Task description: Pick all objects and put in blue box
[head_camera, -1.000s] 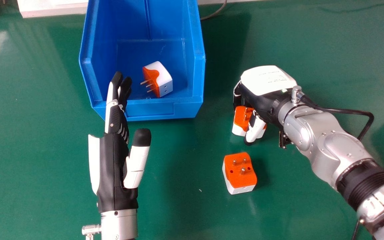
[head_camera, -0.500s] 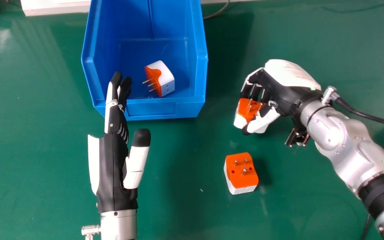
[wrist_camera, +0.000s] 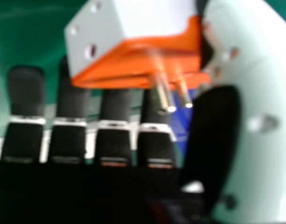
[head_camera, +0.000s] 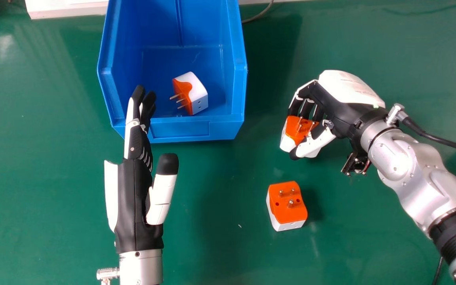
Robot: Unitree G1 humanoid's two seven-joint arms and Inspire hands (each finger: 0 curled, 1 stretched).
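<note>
Blue box (head_camera: 180, 128), one: open-topped, holding one plug adapter (head_camera: 197, 92), which lies on its floor near the front wall, pins towards the box's left side. Second plug adapter (head_camera: 293, 130): to the right of the box, outside it, in the right hand (head_camera: 340, 107). Third plug adapter (head_camera: 288, 211): on the green table (head_camera: 228, 253), nearer than the box and off to its right, pins upward, apart from both hands.

Materials: box of smooth, glossy moulded plastic, straight-walled, with a raised rim and a low front. Adapters blocky, white-bodied, each with an orange face bearing metal pins; those on the third are round and blunt. Table surface smooth, with faint reflections. Forearms silver; hands in black and white shells.

Right hand, to the right of the box: palm turned down, fingers curled over the far side of the second adapter, thumb closed against its near side. In the right hand view the orange face and metal pins are turned towards the palm. Whether this adapter touches the table, cannot tell.

Left hand (head_camera: 132, 206), before the box's front left corner: fingers straight and pointing towards the box, thumb spread apart, nothing held.
</note>
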